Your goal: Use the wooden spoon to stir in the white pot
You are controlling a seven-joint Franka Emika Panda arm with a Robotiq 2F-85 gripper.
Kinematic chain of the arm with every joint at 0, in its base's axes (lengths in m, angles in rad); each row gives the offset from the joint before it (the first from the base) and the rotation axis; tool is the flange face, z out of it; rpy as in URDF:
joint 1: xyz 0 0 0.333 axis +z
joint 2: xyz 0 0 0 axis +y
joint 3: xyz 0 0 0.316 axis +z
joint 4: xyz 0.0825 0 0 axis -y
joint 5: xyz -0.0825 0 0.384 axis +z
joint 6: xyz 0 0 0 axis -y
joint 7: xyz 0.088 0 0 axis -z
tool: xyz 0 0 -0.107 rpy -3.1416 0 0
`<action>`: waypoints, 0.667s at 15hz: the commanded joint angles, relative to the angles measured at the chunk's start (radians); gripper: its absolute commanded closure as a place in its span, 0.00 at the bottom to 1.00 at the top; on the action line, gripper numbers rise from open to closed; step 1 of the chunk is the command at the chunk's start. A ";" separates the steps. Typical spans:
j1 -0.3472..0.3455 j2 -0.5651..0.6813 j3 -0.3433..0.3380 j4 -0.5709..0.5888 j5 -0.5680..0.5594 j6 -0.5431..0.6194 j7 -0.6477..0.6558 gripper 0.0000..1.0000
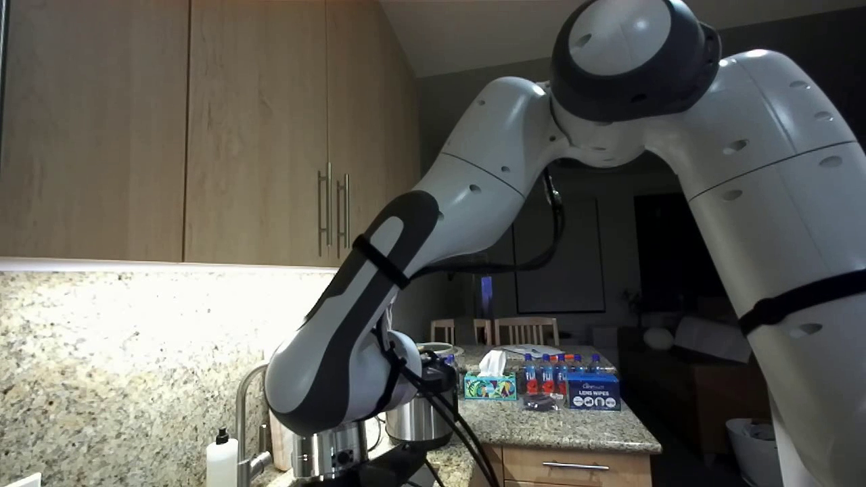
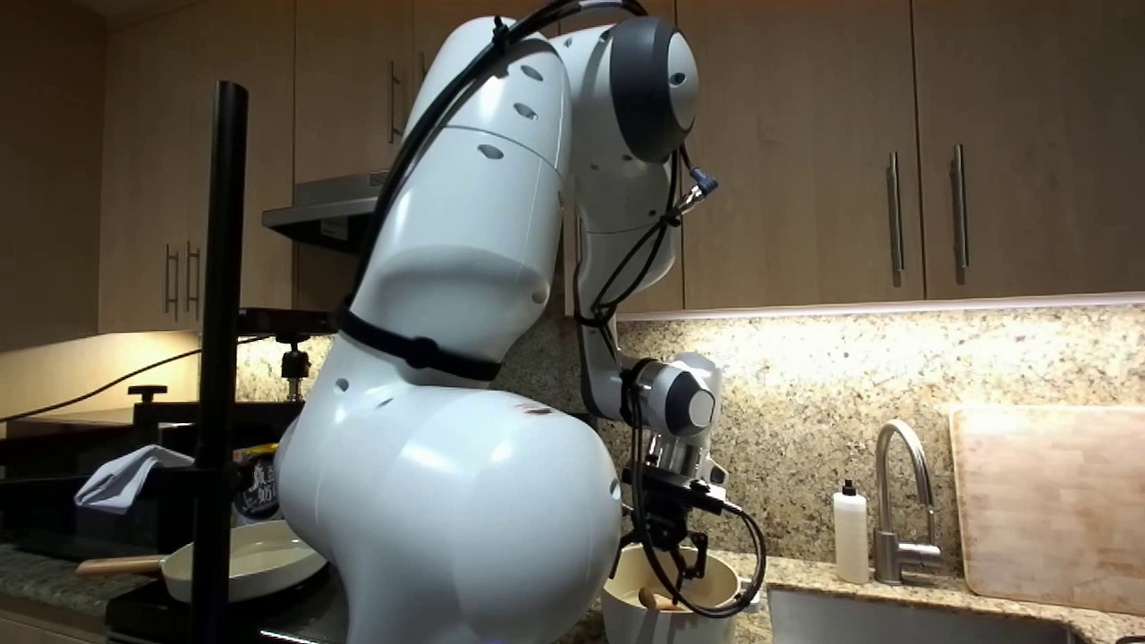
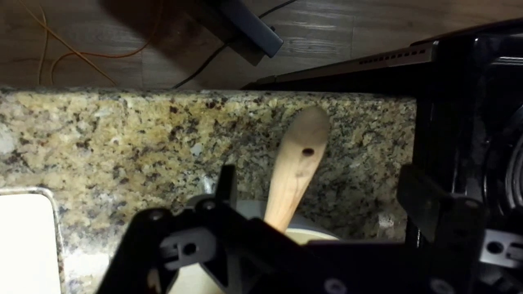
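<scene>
My gripper (image 3: 317,179) has jaws wide apart, holding nothing; I judge the wooden spoon (image 3: 295,171) light and stiff, best taken mid-handle.

Pale tan along the spoon (image 3: 297,171); white outside the pot (image 2: 666,628), cream within. Mostly black on the gripper (image 3: 318,179), gold-and-black speckles over the counter (image 3: 102,151).

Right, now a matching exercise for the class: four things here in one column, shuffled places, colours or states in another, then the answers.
Column one
1. wooden spoon
2. tool
3. pump bottle
4. lens wipes box

Column two
A. dark blue
B. one end sticking out of the white pot
C. beside the faucet
D. open

Pairs: 1-B, 2-D, 3-C, 4-A
</scene>
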 commanded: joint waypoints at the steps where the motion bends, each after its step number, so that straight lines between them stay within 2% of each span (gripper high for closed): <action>1: 0.003 0.010 -0.003 -0.002 -0.001 -0.021 0.124 0.00; 7: 0.014 0.029 -0.015 0.017 -0.060 -0.038 0.219 0.00; 10: 0.027 0.045 -0.033 0.030 -0.107 -0.064 0.321 0.00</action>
